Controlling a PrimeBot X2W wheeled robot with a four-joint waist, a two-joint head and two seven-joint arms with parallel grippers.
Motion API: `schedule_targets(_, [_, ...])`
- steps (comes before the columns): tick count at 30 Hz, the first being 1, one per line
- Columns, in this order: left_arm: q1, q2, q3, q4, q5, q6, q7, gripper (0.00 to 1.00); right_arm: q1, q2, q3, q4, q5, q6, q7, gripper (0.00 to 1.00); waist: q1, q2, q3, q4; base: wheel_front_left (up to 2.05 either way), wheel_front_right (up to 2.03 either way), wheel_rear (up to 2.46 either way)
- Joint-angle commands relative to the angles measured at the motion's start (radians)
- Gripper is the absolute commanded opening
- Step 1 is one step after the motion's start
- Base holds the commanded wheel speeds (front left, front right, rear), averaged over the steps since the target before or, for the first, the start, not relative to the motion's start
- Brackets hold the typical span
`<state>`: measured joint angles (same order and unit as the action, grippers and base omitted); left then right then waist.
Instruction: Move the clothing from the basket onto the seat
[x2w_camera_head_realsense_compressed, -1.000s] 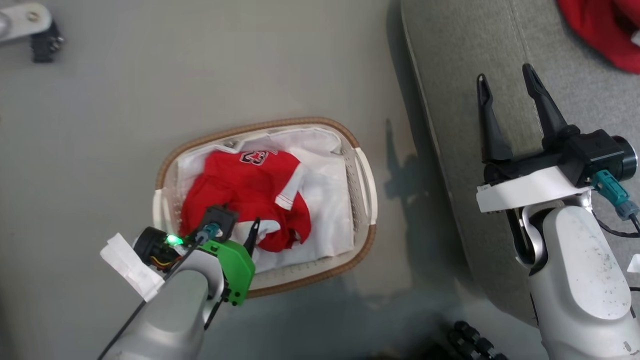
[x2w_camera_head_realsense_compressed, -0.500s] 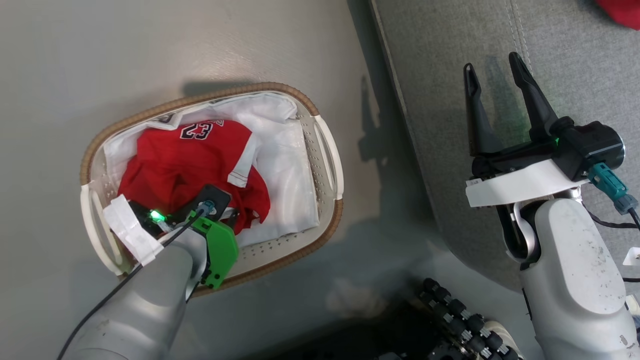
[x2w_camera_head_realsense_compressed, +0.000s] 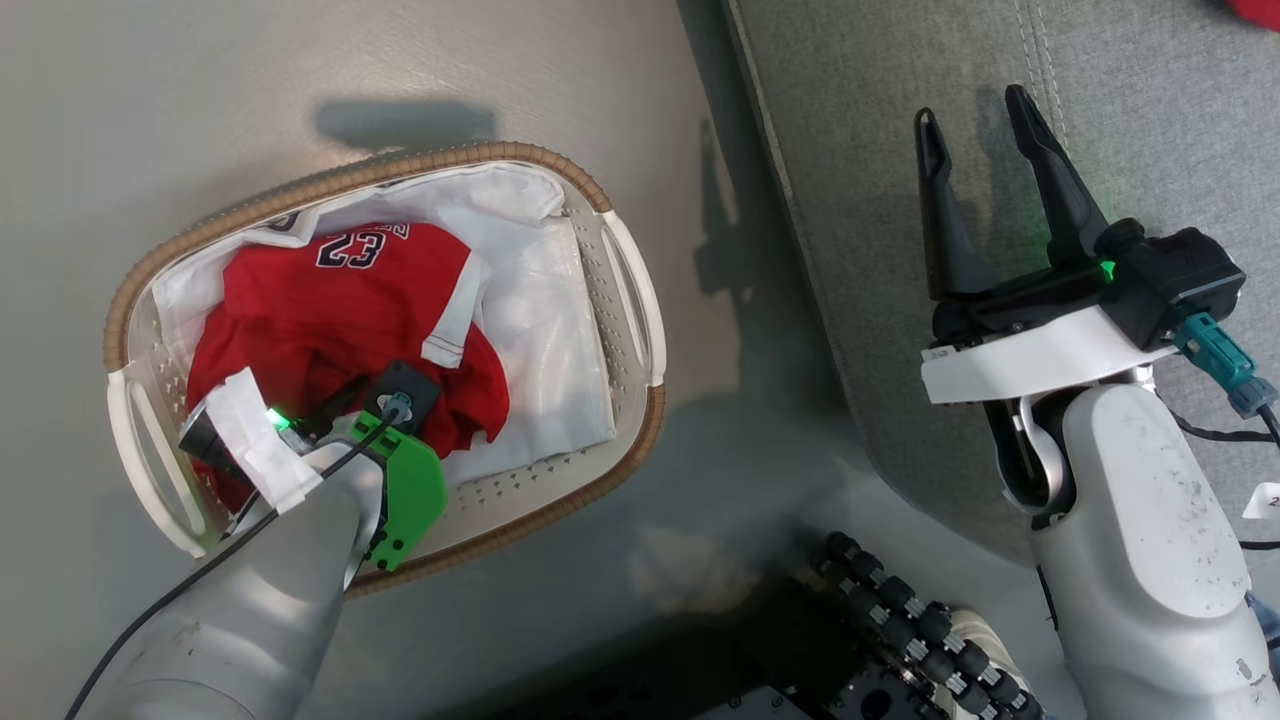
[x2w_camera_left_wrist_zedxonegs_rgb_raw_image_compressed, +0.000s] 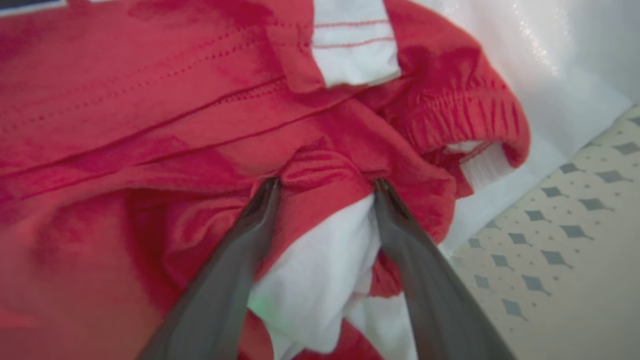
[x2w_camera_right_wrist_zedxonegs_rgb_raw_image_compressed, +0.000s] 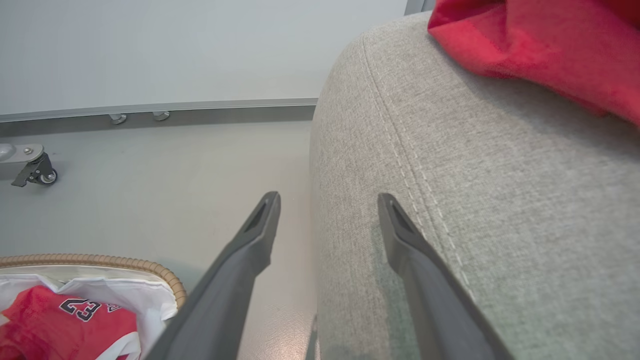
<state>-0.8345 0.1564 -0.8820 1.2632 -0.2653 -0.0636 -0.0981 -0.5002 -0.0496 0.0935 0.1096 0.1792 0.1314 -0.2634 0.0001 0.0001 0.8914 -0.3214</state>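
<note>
The left gripper (x2w_camera_left_wrist_zedxonegs_rgb_raw_image_compressed: 326, 184) is spread wide, tips sunk in the jersey (x2w_camera_left_wrist_zedxonegs_rgb_raw_image_compressed: 150, 100). It looks soft and light; best pinch the bunched fold between them. The right gripper (x2w_camera_head_realsense_compressed: 970, 105) gapes empty.

I saw a smooth grey floor (x2w_camera_head_realsense_compressed: 150, 80) in the head view. In the right wrist view, a pale wall (x2w_camera_right_wrist_zedxonegs_rgb_raw_image_compressed: 200, 45) met it along a metal rail (x2w_camera_right_wrist_zedxonegs_rgb_raw_image_compressed: 210, 105). Two small round fittings (x2w_camera_right_wrist_zedxonegs_rgb_raw_image_compressed: 118, 118) sat just beneath, and a black caster (x2w_camera_right_wrist_zedxonegs_rgb_raw_image_compressed: 47, 176) stood at the far left.
</note>
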Motion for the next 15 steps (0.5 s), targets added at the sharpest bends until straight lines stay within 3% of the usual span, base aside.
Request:
schedule_targets(1, [-0.018, 0.013, -0.002, 0.006, -0.007, 0.010, 0.008, 0.32, -0.010, -0.002, 0.001, 0.000, 0.006, -0.001, -0.002, 1.00, -0.0001, -0.0001, 0.002, -0.003, 0.00, 0.00, 0.00])
schedule_targets(2, [-0.018, 0.014, -0.004, 0.008, -0.007, 0.012, 0.009, 0.02, -0.011, -0.002, 0.001, 0.001, 0.007, -0.001, -0.002, 1.00, -0.0001, -0.0001, 0.002, -0.004, 0.00, 0.00, 0.00])
schedule_targets(3, [-0.018, 0.014, -0.006, 0.010, -0.008, 0.013, 0.010, 0.00, -0.012, -0.002, 0.001, 0.003, 0.007, -0.001, -0.002, 1.00, -0.0001, -0.0001, 0.001, -0.005, 0.00, 0.00, 0.00])
schedule_targets(15, [0.020, -0.034, -0.018, 0.001, -0.022, 0.006, -0.086, 0.00, 0.015, -0.002, -0.020, 0.037, -0.021, -0.001, -0.002, 1.00, -0.0001, -0.0001, -0.100, 0.023, 0.00, 0.00, 0.00])
